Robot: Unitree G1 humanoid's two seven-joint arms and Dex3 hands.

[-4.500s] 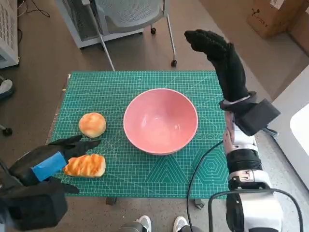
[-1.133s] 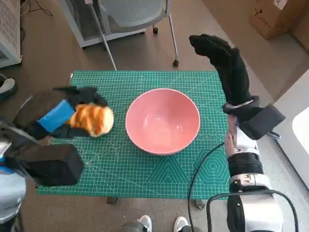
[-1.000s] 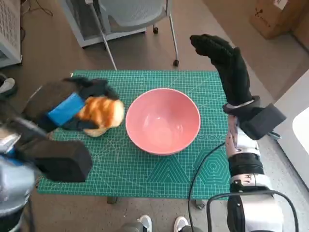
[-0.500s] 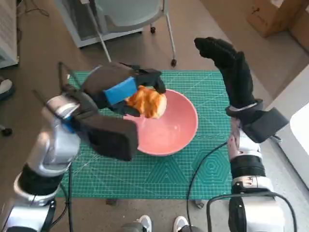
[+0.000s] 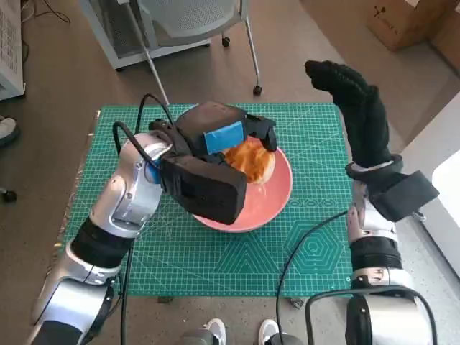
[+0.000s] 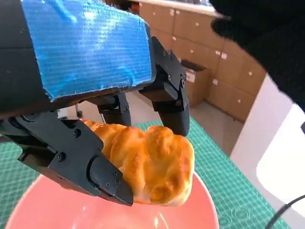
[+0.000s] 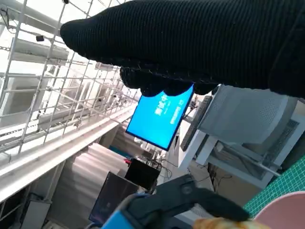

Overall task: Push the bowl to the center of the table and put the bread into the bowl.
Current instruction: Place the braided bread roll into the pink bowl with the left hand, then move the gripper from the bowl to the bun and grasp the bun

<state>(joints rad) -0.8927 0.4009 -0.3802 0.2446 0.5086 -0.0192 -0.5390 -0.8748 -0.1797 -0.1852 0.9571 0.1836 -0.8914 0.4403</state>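
Observation:
The pink bowl point(image 5: 269, 205) sits near the middle of the green mat point(image 5: 316, 248). My left hand point(image 5: 224, 134) hovers over the bowl's far-left side and grips a golden twisted bread point(image 5: 251, 159) from the side. In the left wrist view the black fingers point(image 6: 95, 167) clamp the bread point(image 6: 152, 167) just above the bowl's inside point(image 6: 200, 217). My right hand point(image 5: 356, 108) is raised beyond the mat's far right corner, fingers stretched out, holding nothing. The right wrist view shows the glove point(image 7: 190, 43) and, below it, the left hand's blue tape point(image 7: 119, 220). The round bun is hidden behind my left arm.
A grey chair point(image 5: 194, 21) stands beyond the table's far edge and a cardboard box point(image 5: 410, 18) lies on the floor at the back right. A black cable point(image 5: 305, 237) loops over the mat's right part. A person's feet point(image 5: 215, 333) show at the near edge.
My left hand has carried the bread rightward from the mat's left side to above the bowl, higher than before. The right hand stays raised.

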